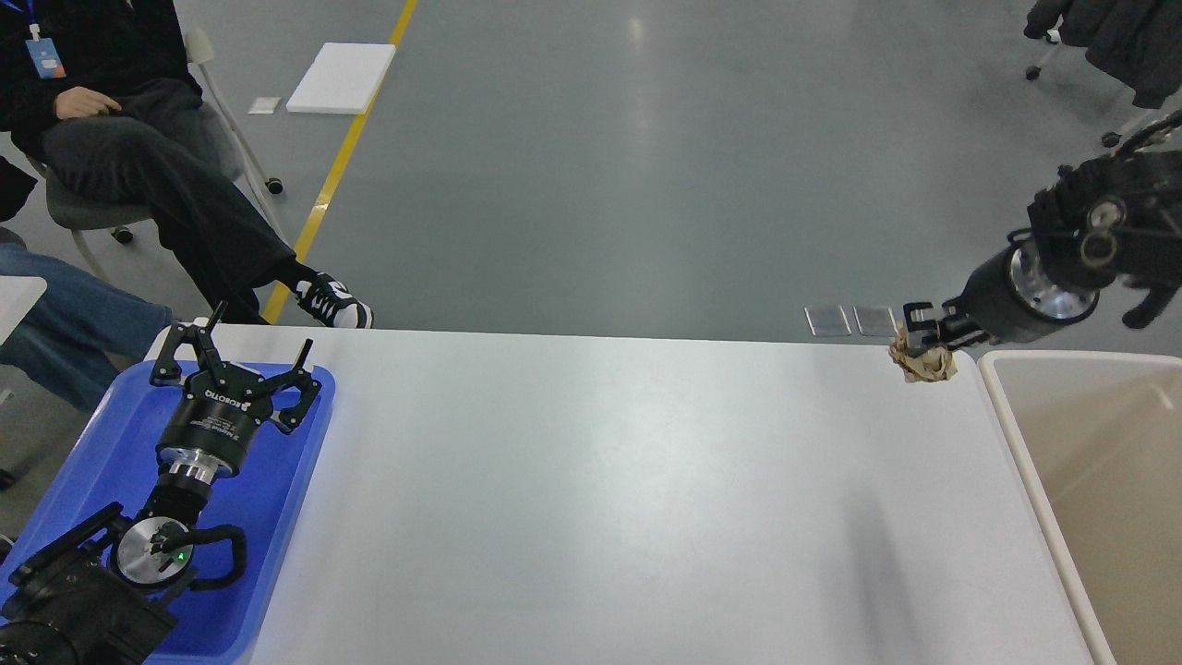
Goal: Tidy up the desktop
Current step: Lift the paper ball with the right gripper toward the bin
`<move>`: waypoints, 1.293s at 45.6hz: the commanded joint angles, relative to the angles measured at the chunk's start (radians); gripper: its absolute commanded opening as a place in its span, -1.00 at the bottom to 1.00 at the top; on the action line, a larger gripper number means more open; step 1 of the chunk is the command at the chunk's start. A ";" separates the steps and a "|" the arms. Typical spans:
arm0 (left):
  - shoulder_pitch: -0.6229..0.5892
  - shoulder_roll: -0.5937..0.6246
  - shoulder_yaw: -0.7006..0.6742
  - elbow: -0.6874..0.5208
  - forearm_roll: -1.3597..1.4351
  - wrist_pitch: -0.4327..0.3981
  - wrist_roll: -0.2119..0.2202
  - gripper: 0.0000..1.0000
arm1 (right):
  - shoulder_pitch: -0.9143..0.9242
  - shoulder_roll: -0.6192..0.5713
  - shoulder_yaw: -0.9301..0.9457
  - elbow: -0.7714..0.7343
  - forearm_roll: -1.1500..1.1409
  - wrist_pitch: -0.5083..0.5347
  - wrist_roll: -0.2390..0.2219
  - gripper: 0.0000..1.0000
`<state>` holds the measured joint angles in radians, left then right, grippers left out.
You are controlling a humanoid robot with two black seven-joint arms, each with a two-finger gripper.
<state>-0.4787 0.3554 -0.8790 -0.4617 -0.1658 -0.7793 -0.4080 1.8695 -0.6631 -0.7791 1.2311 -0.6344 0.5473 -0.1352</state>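
Head view: your desktop (591,499) lies almost bare. Your right gripper (923,334) pinches a crumpled paper wad (923,363) at its far right corner, beside the beige bin (1016,434); disposal outstanding. Your left gripper (242,356) stands spread wide over the blue tray (277,517).

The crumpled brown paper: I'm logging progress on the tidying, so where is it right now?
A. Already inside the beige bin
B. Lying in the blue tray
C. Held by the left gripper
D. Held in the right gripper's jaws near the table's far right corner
D: the crumpled brown paper is pinched by the right gripper at the desktop corner, short of the beige bin.
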 commanded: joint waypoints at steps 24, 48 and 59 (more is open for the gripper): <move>0.000 0.000 0.000 0.000 0.000 0.000 0.000 0.98 | 0.473 -0.102 -0.055 0.191 -0.005 0.238 -0.001 -1.00; 0.000 0.000 0.000 0.000 0.000 0.000 0.000 0.98 | 0.436 -0.271 -0.132 0.150 -0.145 0.238 -0.004 -1.00; 0.000 0.000 0.000 0.000 0.000 0.000 0.000 0.98 | 0.269 -0.369 -0.132 0.016 -0.176 0.238 -0.007 -1.00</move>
<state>-0.4786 0.3559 -0.8790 -0.4620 -0.1657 -0.7793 -0.4081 2.2520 -0.9321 -0.9021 1.3510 -0.7658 0.7847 -0.1405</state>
